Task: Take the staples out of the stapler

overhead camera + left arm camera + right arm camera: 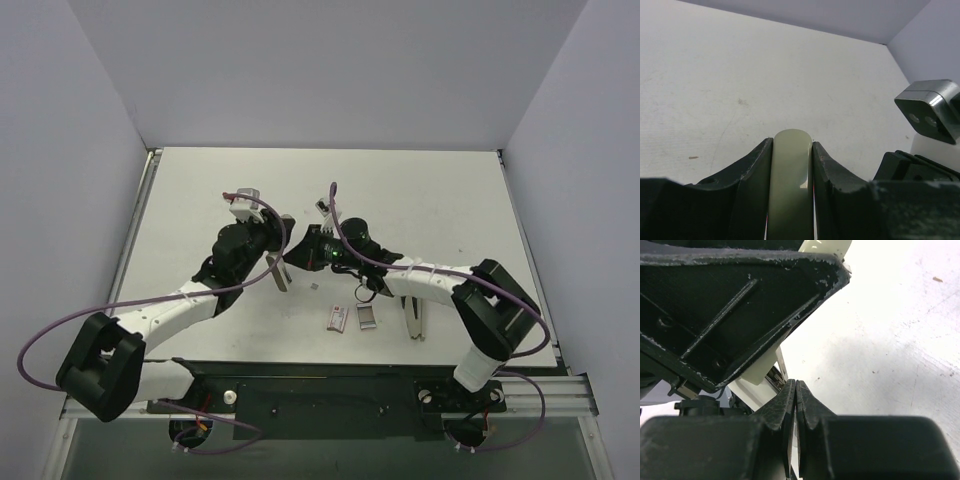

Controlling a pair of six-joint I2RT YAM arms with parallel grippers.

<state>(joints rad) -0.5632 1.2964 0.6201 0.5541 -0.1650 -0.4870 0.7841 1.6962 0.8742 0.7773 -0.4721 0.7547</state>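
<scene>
My left gripper (792, 141) is shut on a pale olive-grey rounded bar (791, 165), held above the table's middle. In the top view the gripper (281, 250) has this slim piece (279, 272) hanging from it. In the right wrist view the piece is cream (757, 371), with a metal rail showing beside it. My right gripper (796, 383) is shut, tips together right at that rail; in the top view the gripper (298, 258) meets the left one. A slim black and silvery stapler (413, 323) lies on the table by the right forearm.
Two small flat items (337, 317) (366, 316) lie on the table in front of the grippers. A tiny speck (316, 288) lies below the grippers. White walls enclose the table on three sides. A grey camera block (930, 109) on the right arm is close to the left fingers.
</scene>
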